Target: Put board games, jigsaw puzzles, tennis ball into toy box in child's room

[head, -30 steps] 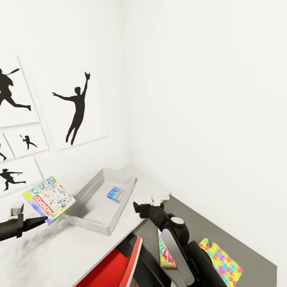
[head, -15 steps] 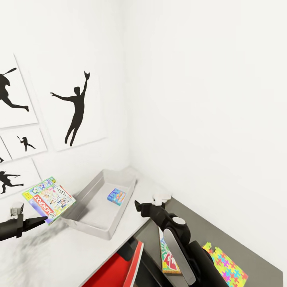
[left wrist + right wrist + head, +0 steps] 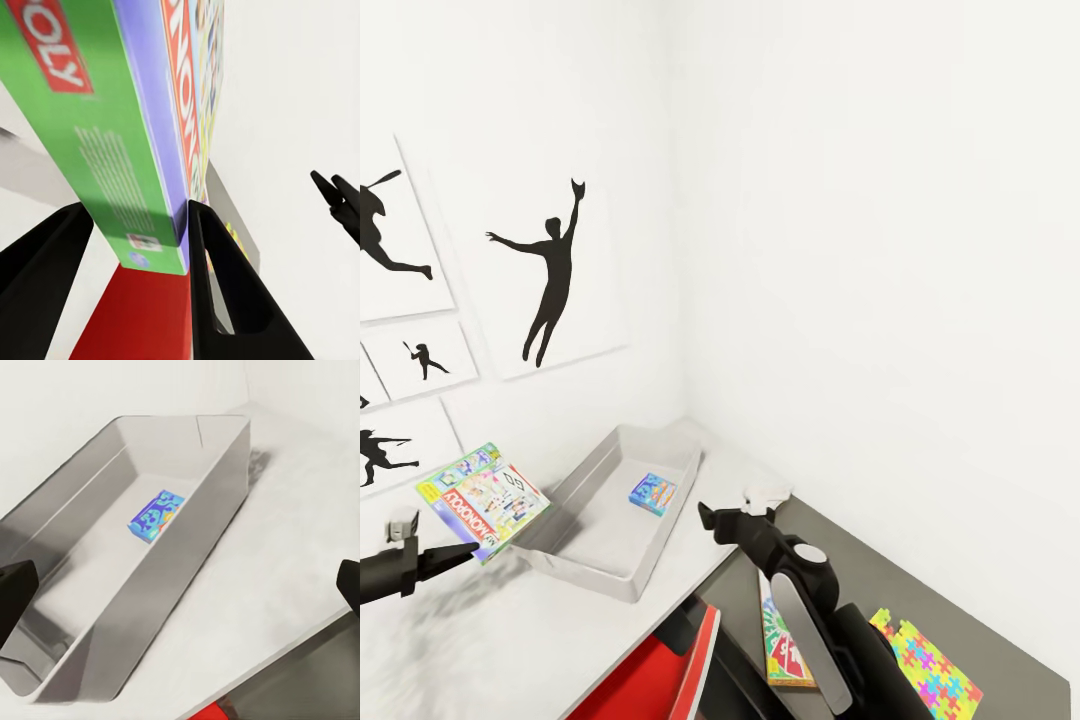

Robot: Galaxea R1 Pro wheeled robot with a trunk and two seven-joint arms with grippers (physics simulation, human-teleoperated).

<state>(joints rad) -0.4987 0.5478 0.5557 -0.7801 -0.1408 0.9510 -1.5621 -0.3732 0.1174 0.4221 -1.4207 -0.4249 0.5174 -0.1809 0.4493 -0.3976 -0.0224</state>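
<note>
The Monopoly box (image 3: pixel 484 499) is clamped between the fingers of the left gripper (image 3: pixel 460 553) and held up near the toy box (image 3: pixel 582 555), likely to be dropped in beside the small blue box (image 3: pixel 652 492), while the right gripper (image 3: pixel 722 520) is held wide apart at the table (image 3: pixel 480 640) edge.

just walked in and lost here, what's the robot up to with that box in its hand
The left gripper is clamped on a colourful Monopoly board game box, holding it in the air beside the grey rectangular toy box on the white table. A small blue puzzle box already lies inside. The right gripper hangs open and empty near the toy box's near corner. Another game box and a bright jigsaw puzzle lie on the dark surface below.
</note>
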